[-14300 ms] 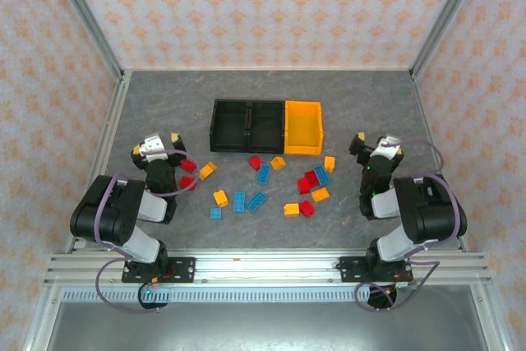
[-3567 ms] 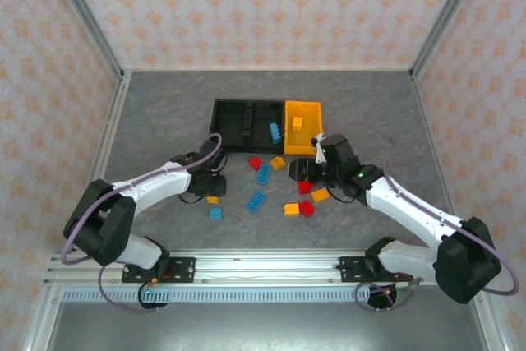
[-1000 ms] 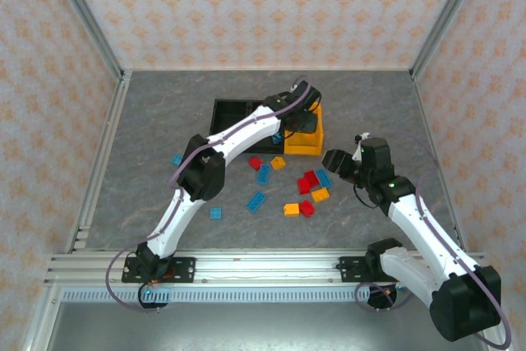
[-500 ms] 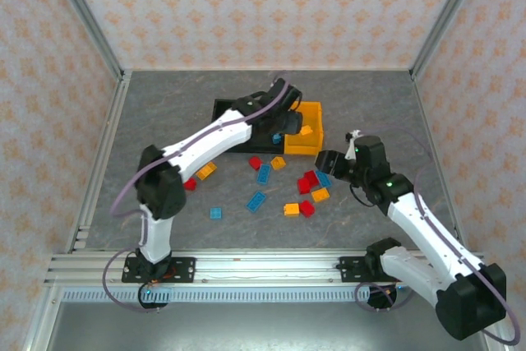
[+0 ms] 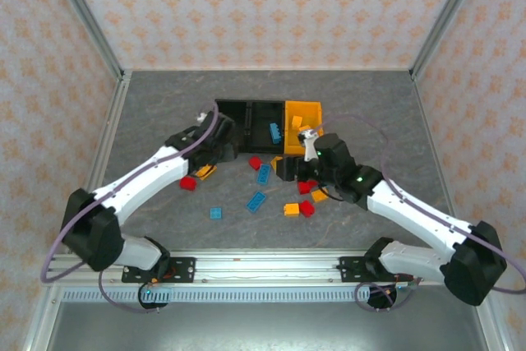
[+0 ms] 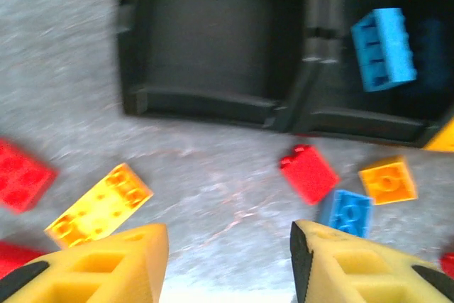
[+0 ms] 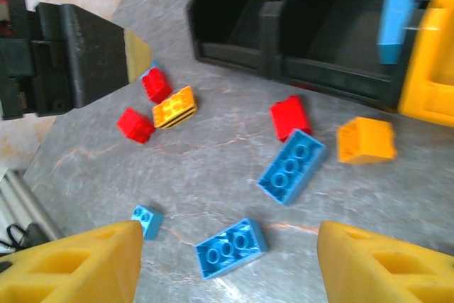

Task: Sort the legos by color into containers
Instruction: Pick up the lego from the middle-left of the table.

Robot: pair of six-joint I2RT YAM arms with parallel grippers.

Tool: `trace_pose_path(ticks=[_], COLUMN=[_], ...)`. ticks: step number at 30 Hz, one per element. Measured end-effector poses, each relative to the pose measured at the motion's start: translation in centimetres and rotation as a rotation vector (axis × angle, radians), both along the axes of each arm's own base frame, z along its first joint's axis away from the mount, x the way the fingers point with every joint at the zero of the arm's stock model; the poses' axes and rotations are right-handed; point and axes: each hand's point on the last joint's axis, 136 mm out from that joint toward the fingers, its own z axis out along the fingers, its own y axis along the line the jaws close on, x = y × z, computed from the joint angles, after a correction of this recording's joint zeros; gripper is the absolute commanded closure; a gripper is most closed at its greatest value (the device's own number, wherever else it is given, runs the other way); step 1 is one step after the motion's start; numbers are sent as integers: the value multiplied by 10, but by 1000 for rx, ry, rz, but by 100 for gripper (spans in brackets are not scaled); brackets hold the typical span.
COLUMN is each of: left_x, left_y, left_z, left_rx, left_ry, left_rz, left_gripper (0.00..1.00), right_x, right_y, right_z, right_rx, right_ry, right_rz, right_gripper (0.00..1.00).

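The legos lie mostly loose on the grey table (image 5: 156,113), in front of the three joined containers (image 5: 251,103). One blue brick (image 5: 274,131) lies in the middle black bin (image 5: 261,113), and two orange pieces (image 5: 298,122) lie in the orange-yellow bin (image 5: 317,113) at the right end of the row. Just before the bins' front wall sit a red brick (image 5: 256,163), a blue four-stud-long brick (image 5: 264,173) and an orange brick (image 5: 278,161), close together. Nearer the arms are a second long blue brick (image 5: 256,200), a small blue brick (image 5: 215,213), and an orange-yellow brick (image 5: 291,209) just beside a red one (image 5: 306,208). To the left, a red piece (image 5: 187,182) and a striped orange piece (image 5: 205,172) lie near each other. The left gripper (image 5: 220,147) hangs above this pair, pointing toward the bins. Its yellow fingers (image 6: 106,260) are spread with nothing between them. The right gripper (image 5: 286,168) hovers high over the middle of the scatter. Its fingers (image 7: 383,264) are likewise wide apart and empty, and the second long blue brick lies on the table between them in the right wrist view.
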Motion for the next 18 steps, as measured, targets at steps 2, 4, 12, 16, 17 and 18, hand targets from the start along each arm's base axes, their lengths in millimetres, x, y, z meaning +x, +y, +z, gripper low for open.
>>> trace_pose_path(ticks=[2,4,12,16,17,18], left_x=[-8,-14,-42,-57,-59,-61], left_y=[17,33,88,101,102,103], left_z=[-2,-5,-50,-72,-76,-78], left_rx=[-13,-23,-60,-79,-85,-93], left_ry=[-7,-15,70,127,134,136], left_rz=[60,129,423,542,561,579], left_gripper=[45,43,34,29,28,28], right_x=[1,3,6,6,6,7], right_y=[15,30,50,50,50,50], right_z=[2,1,-5,-4,-4,-4], right_rx=[-4,-12,-29,-30,-31,-31], right_ry=[-8,-13,-13,-19,-20,-21], right_rz=[35,65,103,106,106,104], right_gripper=[34,34,34,34,34,34])
